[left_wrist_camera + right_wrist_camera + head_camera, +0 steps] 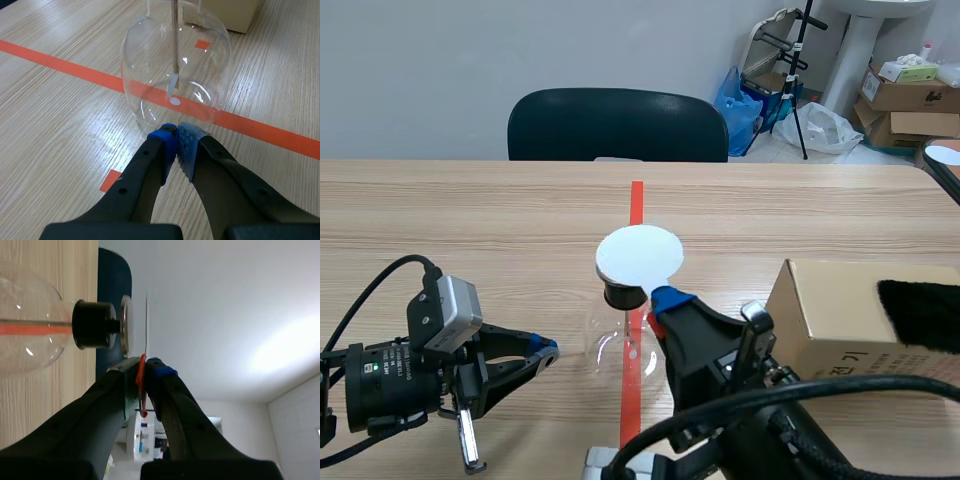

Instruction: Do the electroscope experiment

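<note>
The electroscope is a clear glass flask (620,345) standing on the tape line, with a black stopper (623,294) and a white round disc (640,255) above it. Inside hangs a rod with a small foil leaf (172,86). My left gripper (545,348) lies low on the table left of the flask, shut on nothing, its tips (176,131) just short of the glass. My right gripper (658,305) is beside the stopper, shut on a thin orange-red piece (142,375). This piece runs edge-on close to the flask's top plate (125,325).
A cardboard box (840,320) stands at the right with a black furry cloth (920,312) on it. A dark chair (617,125) stands beyond the table's far edge. Bags and boxes (900,95) stand on the floor at the back right.
</note>
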`<state>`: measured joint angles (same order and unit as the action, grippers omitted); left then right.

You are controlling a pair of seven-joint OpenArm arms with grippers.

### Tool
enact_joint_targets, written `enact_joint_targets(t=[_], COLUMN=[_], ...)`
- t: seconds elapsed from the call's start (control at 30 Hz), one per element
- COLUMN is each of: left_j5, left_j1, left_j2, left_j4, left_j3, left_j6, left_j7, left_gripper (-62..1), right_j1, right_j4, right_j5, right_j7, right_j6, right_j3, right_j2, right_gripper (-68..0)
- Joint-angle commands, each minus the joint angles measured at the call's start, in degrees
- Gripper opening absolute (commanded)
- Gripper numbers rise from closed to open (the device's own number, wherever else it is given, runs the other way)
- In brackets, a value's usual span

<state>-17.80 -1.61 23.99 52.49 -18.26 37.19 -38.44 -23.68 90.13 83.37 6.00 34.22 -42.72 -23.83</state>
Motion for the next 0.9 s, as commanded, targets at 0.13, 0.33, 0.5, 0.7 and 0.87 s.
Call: enact_joint_targets(t=[0.13,0.33,0.5,0.7,0.87], left_j5=[0.83,0.83,0.83,0.83,0.83], left_j1=[-0.33,-0.33,-0.33,-0.33,-0.33], left_j2=[0.04,0.04,0.04,0.04,0.04], left_j4=[1.03,1.03,1.03,1.03,1.03], left_j3=[-0.04,-0.04,-0.04,-0.04,-0.04], left_j6=[0.04,0.04,0.04,0.04,0.04], left_j7=[-1.11,-1.11,-1.11,-1.11,-1.11], left_gripper=[-57.7,-57.7,-57.7,-57.7,-57.7], right_j1=[0.81,0.81,0.81,0.81,0.81], right_j4=[0.76,0.76,0.76,0.76,0.76], right_j5=[0.2,0.2,0.2,0.2,0.2], right_j7=[-1.49,-1.46,-1.46,-1.46,-1.46], right_j6=[0.61,0.61,0.61,0.61,0.61], right_j3=[0.35,0.35,0.35,0.35,0.35], right_j2=[-0.44,-0.44,-0.44,-0.44,-0.44], right_gripper=[-66.5,-66.5,-66.5,-66.5,-66.5])
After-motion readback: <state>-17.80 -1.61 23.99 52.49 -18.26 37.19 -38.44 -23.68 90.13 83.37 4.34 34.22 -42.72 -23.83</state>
